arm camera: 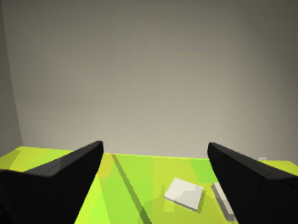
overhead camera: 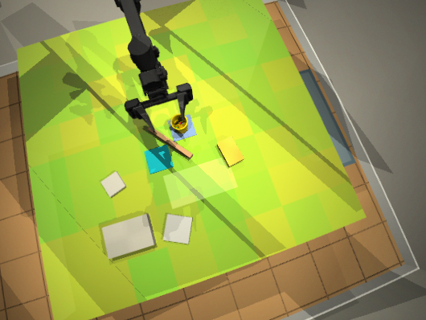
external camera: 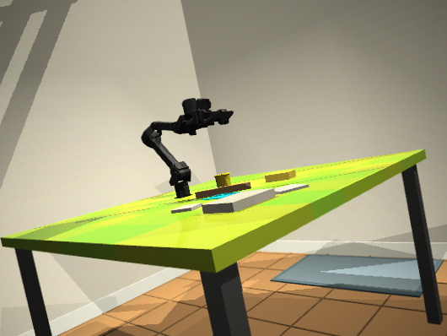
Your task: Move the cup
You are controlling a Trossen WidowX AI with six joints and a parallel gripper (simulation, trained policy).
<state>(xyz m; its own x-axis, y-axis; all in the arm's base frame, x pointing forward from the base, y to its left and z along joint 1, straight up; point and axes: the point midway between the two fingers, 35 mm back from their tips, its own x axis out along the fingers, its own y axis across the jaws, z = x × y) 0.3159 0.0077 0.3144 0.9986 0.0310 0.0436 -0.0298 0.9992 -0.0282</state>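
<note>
Pincer [overhead camera: 169, 125] [external camera: 231, 116] [arm camera: 155, 147] spread, raised above green-yellow patchwork table [overhead camera: 257, 161] [external camera: 126, 236] [arm camera: 135, 185]; yellow cup [overhead camera: 179, 124] [external camera: 223, 180] upright on periwinkle pad [overhead camera: 190, 133]; tiled floor [overhead camera: 249, 297] [external camera: 287, 312], plain walls [external camera: 320, 105] [arm camera: 150, 75]

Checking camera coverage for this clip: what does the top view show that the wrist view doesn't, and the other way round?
Only top: the yellow cup with marbles in it, on a blue pad, plus the cyan pad and the brown stick.

Only wrist: a broad stretch of wall beyond the table's far edge.

Both: the green table, a white tile, and the open tool.
</note>
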